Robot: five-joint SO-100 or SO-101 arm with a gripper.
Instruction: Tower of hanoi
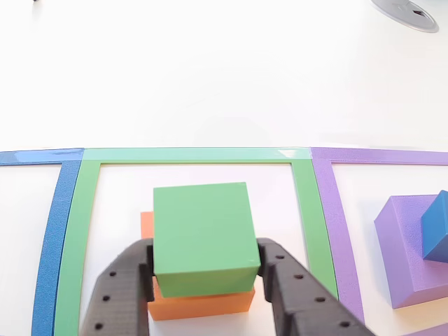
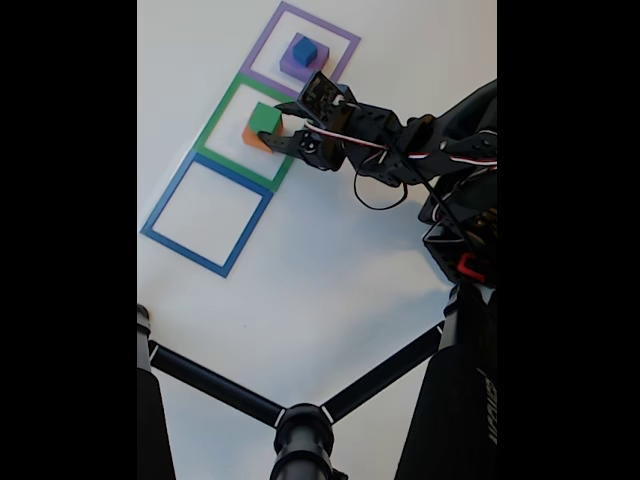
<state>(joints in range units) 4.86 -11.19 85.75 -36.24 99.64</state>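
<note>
My gripper (image 1: 204, 276) straddles the green block (image 1: 203, 234), one black finger (image 1: 122, 294) on its left side and the other on its right in the close view, and both appear pressed to the block's sides, so I am holding it. The green block sits on top of the orange block (image 1: 203, 302), whose edges show at the left and along the near side beneath it. Both stand inside the green square outline (image 1: 189, 155), the middle one of three taped squares on the white table (image 1: 210, 70). To the right in that view, inside the purple outline (image 1: 336, 217), the purple block (image 1: 402, 252) lies flat with the small blue cube (image 1: 437, 227) resting on it. At the left edge a strip of the blue outline (image 1: 56, 231) shows. In the fixed view from above, my arm (image 2: 400, 140) reaches in from the right, with the gripper (image 2: 268, 135) around the green block (image 2: 265, 118) in the middle square; the purple block (image 2: 293, 66) with the blue cube (image 2: 305, 50) on it sits in the far square, and the blue outline (image 2: 160, 215) lies nearest. Black tripod legs (image 2: 215, 385) cross the near part of that view.
</note>
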